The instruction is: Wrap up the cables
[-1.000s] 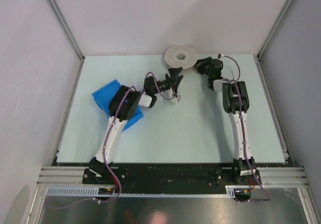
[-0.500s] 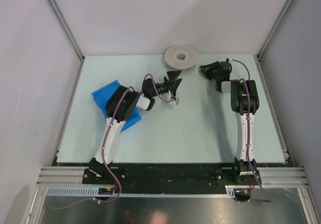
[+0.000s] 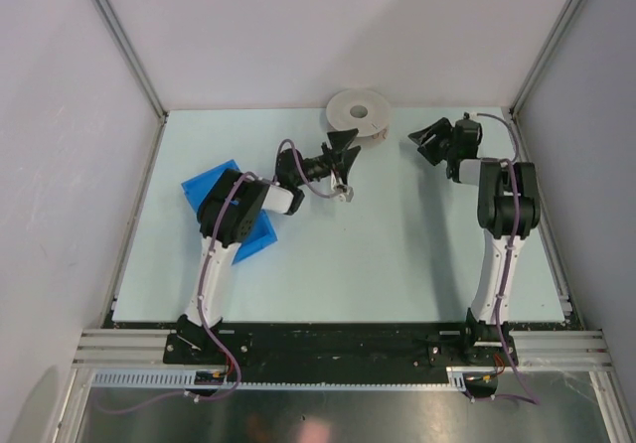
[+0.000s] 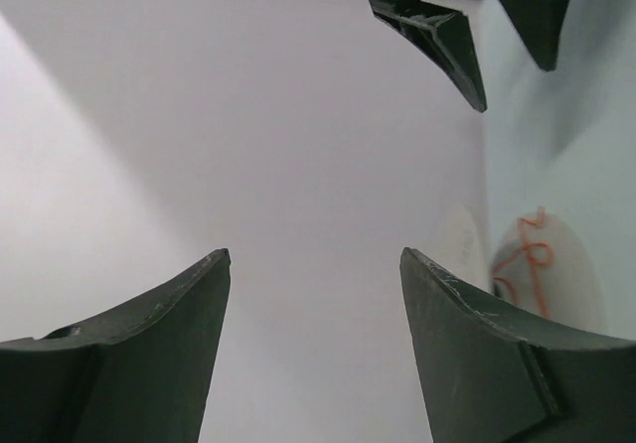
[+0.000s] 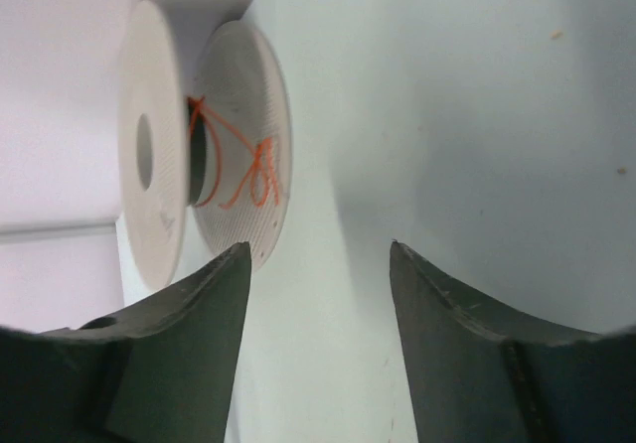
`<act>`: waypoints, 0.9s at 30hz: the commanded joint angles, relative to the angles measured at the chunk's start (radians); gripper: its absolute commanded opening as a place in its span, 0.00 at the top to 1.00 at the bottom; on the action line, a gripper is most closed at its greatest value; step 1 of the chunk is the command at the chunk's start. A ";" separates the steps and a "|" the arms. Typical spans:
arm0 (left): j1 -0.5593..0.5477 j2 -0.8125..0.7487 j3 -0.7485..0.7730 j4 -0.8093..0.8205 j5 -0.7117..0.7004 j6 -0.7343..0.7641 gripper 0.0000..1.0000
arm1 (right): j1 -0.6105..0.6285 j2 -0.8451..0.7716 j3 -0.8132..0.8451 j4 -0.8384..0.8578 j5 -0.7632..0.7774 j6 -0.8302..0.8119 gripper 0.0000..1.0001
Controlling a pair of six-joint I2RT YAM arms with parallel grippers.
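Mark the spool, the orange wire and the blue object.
spool [image 3: 341, 117], top external view, top flange
orange wire [image 5: 261, 170], right wrist view, loop against the far flange
blue object [image 3: 204, 190], top external view, uncovered left corner

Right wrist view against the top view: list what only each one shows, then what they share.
Only the right wrist view: the thin orange wire on the spool, partly around its core, with loose loops against the inner face of one disc.
Only the top view: the left gripper, open beside the spool, and a blue object on the left side of the table.
Both: the grey-white spool at the table's far edge, the pale table surface, and the right gripper, open and empty.
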 commanded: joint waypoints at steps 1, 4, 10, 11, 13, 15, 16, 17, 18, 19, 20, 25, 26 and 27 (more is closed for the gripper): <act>-0.012 -0.123 0.050 0.201 0.039 -0.042 0.26 | -0.016 -0.199 -0.036 -0.051 -0.073 -0.145 0.31; -0.017 -0.191 0.039 0.178 0.018 -0.078 0.25 | -0.021 -0.314 -0.062 -0.106 -0.100 -0.225 0.20; -0.019 -0.486 -0.120 -0.089 -0.093 -0.197 0.14 | -0.015 -0.531 -0.077 -0.270 -0.142 -0.437 0.05; -0.019 -0.546 -0.145 -0.169 -0.123 -0.220 0.12 | -0.013 -0.564 -0.078 -0.296 -0.145 -0.475 0.03; -0.020 -0.655 -0.164 -0.377 -0.193 -0.285 0.08 | -0.013 -0.630 -0.080 -0.346 -0.152 -0.546 0.01; -0.026 -0.752 -0.146 -0.596 -0.282 -0.389 0.02 | -0.015 -0.696 -0.081 -0.406 -0.153 -0.628 0.01; -0.029 -0.789 -0.122 -0.716 -0.335 -0.451 0.01 | -0.015 -0.729 -0.082 -0.450 -0.147 -0.677 0.01; -0.035 -0.817 -0.091 -0.826 -0.390 -0.515 0.01 | -0.014 -0.764 -0.083 -0.490 -0.140 -0.723 0.01; -0.038 -0.838 -0.052 -0.942 -0.436 -0.586 0.01 | -0.012 -0.793 -0.085 -0.531 -0.129 -0.769 0.01; -0.040 -0.854 -0.013 -1.047 -0.481 -0.663 0.01 | -0.012 -0.822 -0.089 -0.569 -0.113 -0.803 0.01; -0.040 -0.865 0.028 -1.170 -0.520 -0.750 0.01 | -0.013 -0.850 -0.095 -0.600 -0.099 -0.830 0.01; -0.002 -0.867 0.217 -1.675 -0.575 -1.112 0.01 | -0.001 -0.991 -0.180 -0.685 -0.035 -0.961 0.01; 0.016 -0.868 0.225 -1.732 -0.572 -1.176 0.00 | 0.003 -1.017 -0.204 -0.697 -0.027 -0.978 0.00; 0.042 -0.875 0.219 -1.773 -0.560 -1.240 0.01 | 0.005 -1.042 -0.231 -0.708 -0.022 -0.991 0.01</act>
